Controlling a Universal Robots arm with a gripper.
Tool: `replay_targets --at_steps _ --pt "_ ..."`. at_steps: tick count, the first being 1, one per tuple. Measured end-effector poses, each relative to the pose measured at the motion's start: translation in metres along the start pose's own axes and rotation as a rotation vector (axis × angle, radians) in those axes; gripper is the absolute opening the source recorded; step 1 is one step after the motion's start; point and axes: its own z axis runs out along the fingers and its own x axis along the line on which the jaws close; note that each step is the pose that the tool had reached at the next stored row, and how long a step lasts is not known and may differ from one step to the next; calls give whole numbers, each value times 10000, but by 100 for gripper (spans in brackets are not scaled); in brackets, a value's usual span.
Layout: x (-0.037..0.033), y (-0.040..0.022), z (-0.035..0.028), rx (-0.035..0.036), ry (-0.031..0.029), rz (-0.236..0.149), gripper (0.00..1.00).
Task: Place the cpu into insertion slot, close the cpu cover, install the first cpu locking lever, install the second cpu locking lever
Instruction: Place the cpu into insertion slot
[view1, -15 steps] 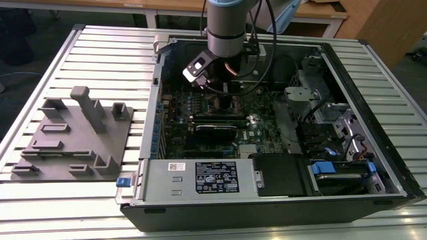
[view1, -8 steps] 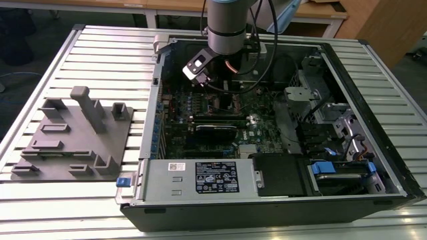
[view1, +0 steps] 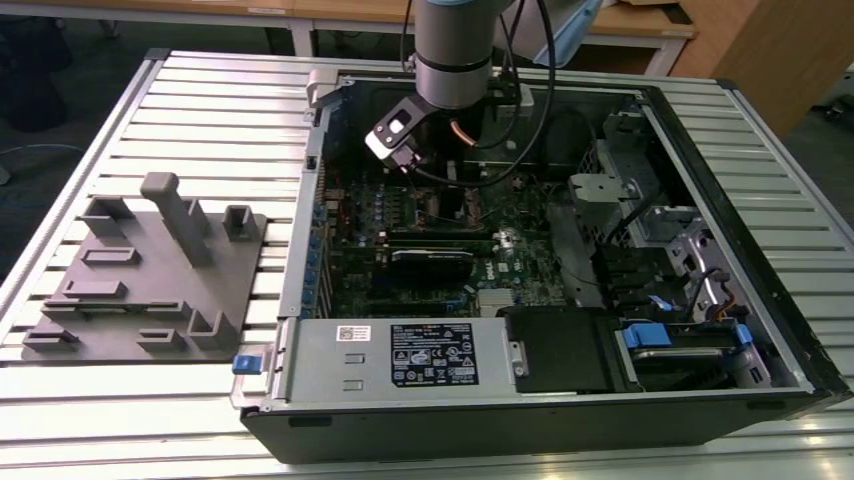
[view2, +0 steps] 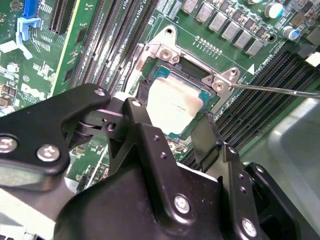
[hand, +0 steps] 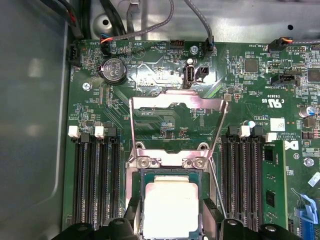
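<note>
Silver-grey cpu (hand: 170, 195) seated in insertion slot (hand: 170, 173); gripper (hand: 171, 212) straddles it, grip cannot tell; cpu cover (hand: 150, 102) raised; locking lever (view2: 275, 90) unlatched; closing, latching remain.

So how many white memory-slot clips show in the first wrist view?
4. Two white clips sit on one side of the open cpu cover, two more on the other. The tool may hide others at the slots' opposite ends.

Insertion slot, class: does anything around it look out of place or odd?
The cpu lies in the insertion slot, but the cpu cover stands flipped open, and a thin locking lever juts out, unlatched.
</note>
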Motion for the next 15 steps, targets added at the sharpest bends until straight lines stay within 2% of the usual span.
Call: replay_targets --at_steps 1,2,3,5,6,8,9,11,13,14,15 --pt "0 0 -1 0 0 0 59" --pt "0 0 -1 0 0 0 53" --pt "0 0 -2 0 0 0 53" --pt "0 0 -3 0 0 0 41" --pt "0 0 -4 0 0 0 41" --pt "0 0 -5 0 0 0 29" --pt "0 0 -6 1 0 0 29" --pt "0 1 -7 0 0 0 17" --pt "0 1 -9 1 -1 0 17" --pt "0 1 -9 0 0 0 11" --pt "0 1 -10 0 0 0 11"
